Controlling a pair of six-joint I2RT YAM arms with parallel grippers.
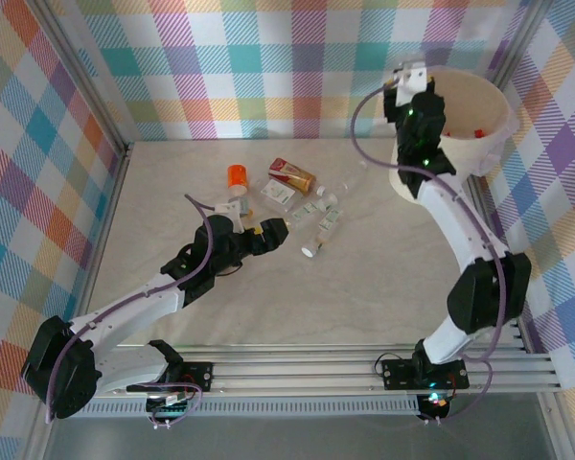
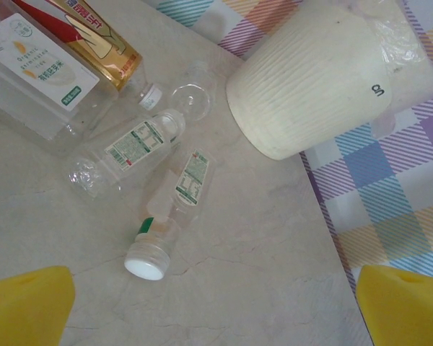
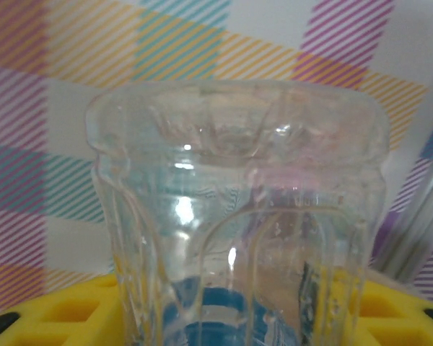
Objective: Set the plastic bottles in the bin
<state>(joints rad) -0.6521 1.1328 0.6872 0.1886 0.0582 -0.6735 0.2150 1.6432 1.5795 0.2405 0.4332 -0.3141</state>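
Observation:
My right gripper is raised at the near-left rim of the cream-white bin and is shut on a clear plastic bottle with a blue label, held between yellow fingers. Several plastic bottles lie mid-table: an orange-capped one, a gold-and-red one, a flat white-labelled one and small clear ones. My left gripper hovers open just left of them. In the left wrist view, a white-capped small bottle lies ahead of the open left gripper, with the bin at upper right.
Checked cloth walls enclose the table on three sides, with a metal frame post at the back left. The marbled tabletop stretches bare between the bottle cluster and the arm bases. A red-capped item lies inside the bin.

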